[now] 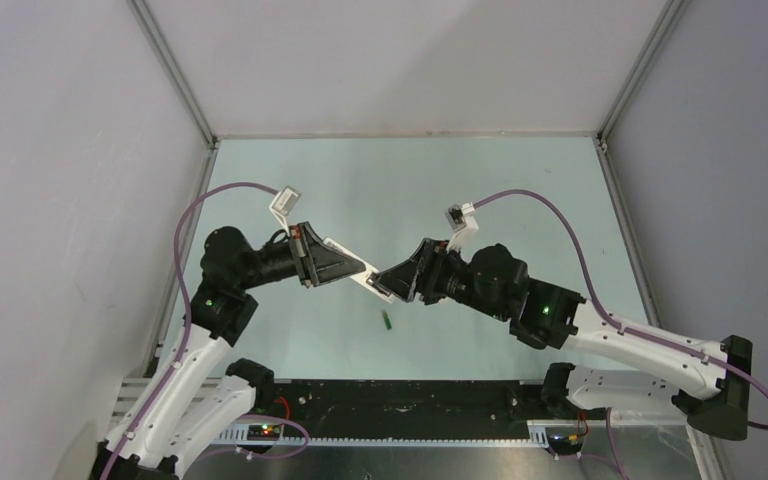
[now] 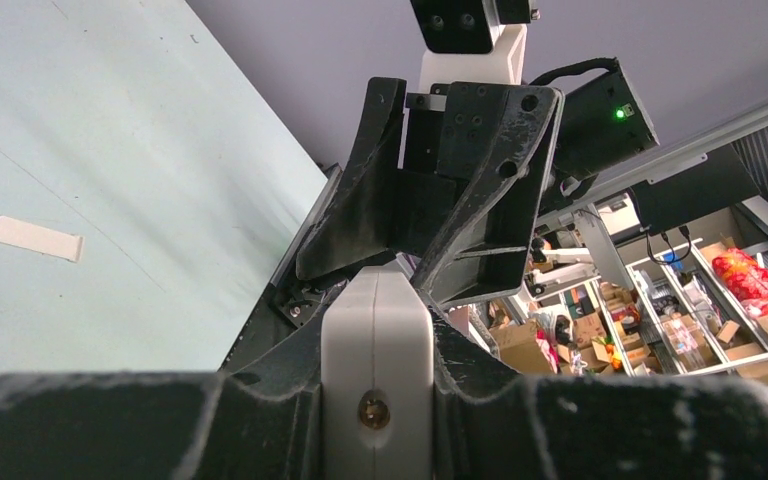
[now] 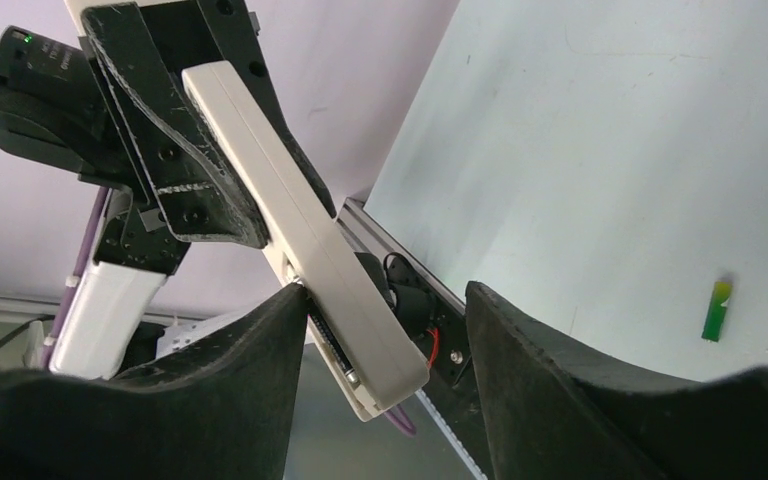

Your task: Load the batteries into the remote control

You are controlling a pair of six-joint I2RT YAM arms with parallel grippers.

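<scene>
My left gripper [image 1: 345,262] is shut on the white remote control [image 1: 363,272] and holds it in the air over the table's middle. From the left wrist, the remote control [image 2: 377,330] shows end-on between my black jaws. My right gripper [image 3: 385,295] stands open round the remote's free end [image 3: 360,310]; its left finger [image 3: 260,340] touches the remote's underside and its right finger [image 3: 520,350] stands apart. A blackish battery [image 3: 340,358] lies in the recessed bay on that underside. A green battery [image 1: 386,320] lies loose on the table below the two grippers, seen also as the green battery [image 3: 716,310] from the right wrist.
A flat white rectangular piece [image 2: 37,238] lies on the pale green table [image 1: 500,200]. Grey walls with aluminium posts [image 1: 175,75] enclose the table on three sides. A black rail [image 1: 400,400] runs along the near edge between the arm bases.
</scene>
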